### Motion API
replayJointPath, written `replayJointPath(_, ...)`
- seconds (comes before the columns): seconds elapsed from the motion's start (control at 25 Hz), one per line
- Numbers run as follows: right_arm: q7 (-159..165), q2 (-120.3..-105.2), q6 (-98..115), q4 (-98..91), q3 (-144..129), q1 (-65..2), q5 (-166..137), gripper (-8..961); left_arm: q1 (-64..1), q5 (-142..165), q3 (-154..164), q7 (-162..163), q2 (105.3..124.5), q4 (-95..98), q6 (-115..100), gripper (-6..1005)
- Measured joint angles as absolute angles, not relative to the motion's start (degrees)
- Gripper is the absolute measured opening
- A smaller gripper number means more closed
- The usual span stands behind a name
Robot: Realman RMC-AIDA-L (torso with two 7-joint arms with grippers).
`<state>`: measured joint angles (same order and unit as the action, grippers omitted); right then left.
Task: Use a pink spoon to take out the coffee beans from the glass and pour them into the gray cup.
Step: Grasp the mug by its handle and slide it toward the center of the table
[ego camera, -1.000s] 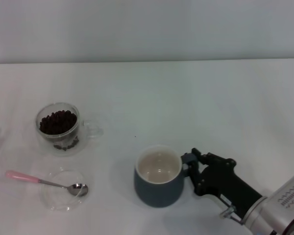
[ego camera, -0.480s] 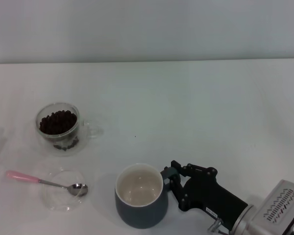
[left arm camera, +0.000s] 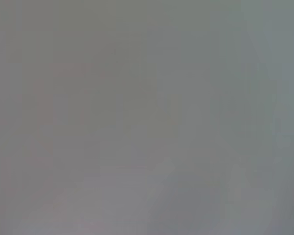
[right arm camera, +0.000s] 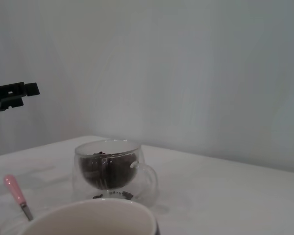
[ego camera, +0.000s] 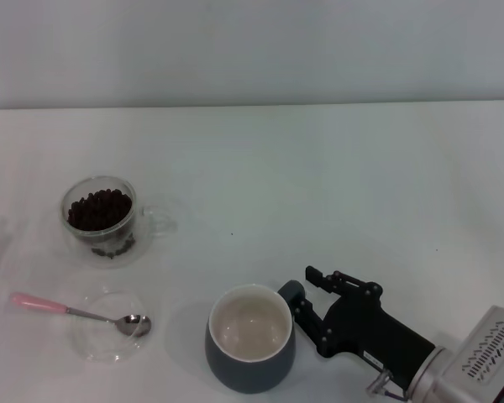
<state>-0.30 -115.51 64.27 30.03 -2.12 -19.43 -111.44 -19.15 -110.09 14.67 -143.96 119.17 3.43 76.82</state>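
While the left wrist view is blank, the head view lists: right gripper (ego camera: 304, 295) at the cup's (ego camera: 250, 349) handle, fingers either side, grip unconfirmed. Beyond the cup from it, well apart: glass (ego camera: 102, 217) with beans (ego camera: 99, 209); spoon (ego camera: 77, 312), bowl end on a clear dish (ego camera: 107, 326). Right wrist view adds the cup rim (right arm camera: 90, 219) closest, the glass (right arm camera: 110, 172) behind, the pink handle (right arm camera: 14, 190) beside.

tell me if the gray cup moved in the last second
Yes. The gray cup, released by the right pincer, sits lower and further left, closer to the glass dish.
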Motion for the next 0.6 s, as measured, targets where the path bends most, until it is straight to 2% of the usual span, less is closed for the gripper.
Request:
replayJointPath(0.2,0.2,-115.26,65.2,29.5,-2.5,-19.2,-111.5,395,-19.2,-110.2,14.5,-144.0,119.17,3.4,77.4,861)
replayJointPath(0.32,1.5,-115.01,66.1,29.3,-3.1,-19.1,-111.7,617,-19.1,-110.2,14.4,-144.0,119.17,3.4,77.7,862)
replayJointPath(0.6,14.1,-114.72,70.2,22.8,-5.5,-18.6,-116.6,781,-19.2,-110.2,14.4,-143.9,119.18,3.4,78.0,862)
